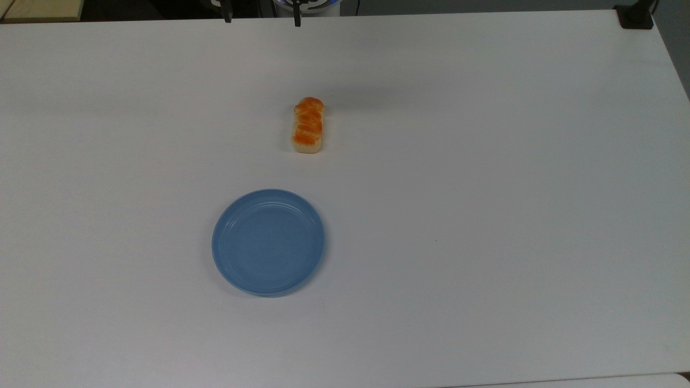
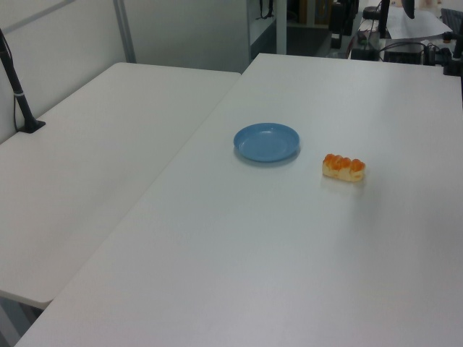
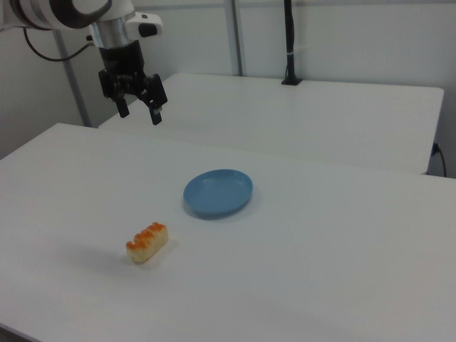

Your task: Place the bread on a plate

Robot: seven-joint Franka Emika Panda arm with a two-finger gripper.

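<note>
Arm raised, wrist vertical, gripper pointing downward, fingers spread apart, nothing between the fingertips

bread: glossy orange-brown segmented top, pale cream sides
plate: plain blue, faint concentric rings
tabletop: plain white
gripper: black fingers
arm: white, black joints

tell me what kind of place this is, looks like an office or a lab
Probably a robotics lab or office workspace. A robot arm's hand hangs open above plain white tables, a black clamped pole stands on the neighbouring table, and just a bread and a blue plate are laid out.
</note>
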